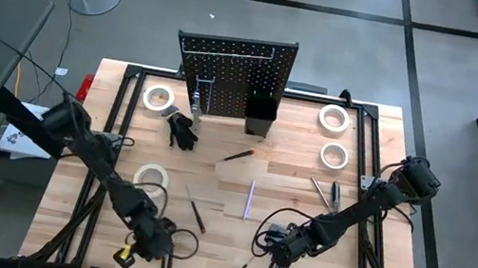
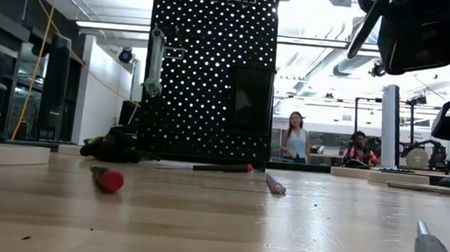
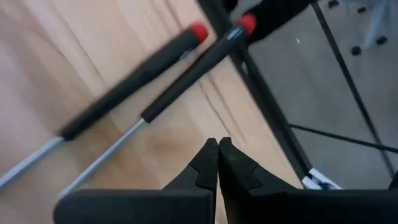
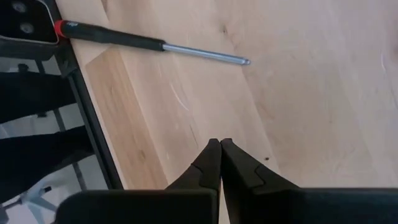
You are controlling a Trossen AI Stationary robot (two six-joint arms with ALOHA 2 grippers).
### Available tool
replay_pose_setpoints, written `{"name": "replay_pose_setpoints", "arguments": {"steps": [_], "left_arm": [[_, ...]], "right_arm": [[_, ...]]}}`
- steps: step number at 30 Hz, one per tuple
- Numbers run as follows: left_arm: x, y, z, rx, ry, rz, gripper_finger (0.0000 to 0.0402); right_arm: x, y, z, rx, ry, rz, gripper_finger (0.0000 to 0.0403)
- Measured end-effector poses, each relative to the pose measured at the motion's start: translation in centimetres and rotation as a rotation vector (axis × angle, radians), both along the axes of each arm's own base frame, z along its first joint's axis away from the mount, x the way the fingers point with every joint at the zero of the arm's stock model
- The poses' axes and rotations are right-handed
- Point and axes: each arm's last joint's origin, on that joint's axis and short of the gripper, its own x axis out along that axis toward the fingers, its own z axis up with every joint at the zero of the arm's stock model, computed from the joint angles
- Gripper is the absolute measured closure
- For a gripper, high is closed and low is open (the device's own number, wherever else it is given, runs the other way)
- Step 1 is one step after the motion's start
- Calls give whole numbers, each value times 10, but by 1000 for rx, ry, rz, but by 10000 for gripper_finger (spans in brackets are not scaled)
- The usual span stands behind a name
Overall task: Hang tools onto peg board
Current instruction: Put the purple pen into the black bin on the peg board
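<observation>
The black peg board (image 1: 235,66) stands upright at the table's far middle, with a black bin (image 1: 259,118) on its front and a silver ratchet (image 2: 155,61) hanging on its left part. My left gripper (image 3: 218,146) is shut and empty above the table's near edge, left of the middle (image 1: 152,243). Two black-handled, red-capped screwdrivers (image 3: 134,84) (image 3: 194,67) lie flat just ahead of it. My right gripper (image 4: 220,146) is shut and empty above the near edge, right of the middle (image 1: 276,263). A red-capped screwdriver (image 4: 118,40) lies ahead of it. A purple stick (image 1: 249,198) lies at mid-table.
White tape rolls lie at the far left (image 1: 159,98), far right (image 1: 334,118) (image 1: 335,155) and left middle (image 1: 151,176). A silver rod and a dark-handled tool lie at the right, a black bundle (image 1: 182,130) near the board's left foot. A black frame rail (image 3: 273,118) runs along the near edge.
</observation>
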Motion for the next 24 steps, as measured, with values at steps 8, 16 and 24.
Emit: {"name": "replay_pose_setpoints", "arguments": {"steps": [8,16,24], "left_arm": [[9,-16,-26,-78,33,-44,401],[23,-24,-37,-61,-29,-21,401],[52,-10,-42,-39,-93,-23,402]], "right_arm": [[0,0,0,-2,-3,29,403],[-1,0,0,-16,-3,60,403],[-2,-1,-2,-39,8,55,403]]}}
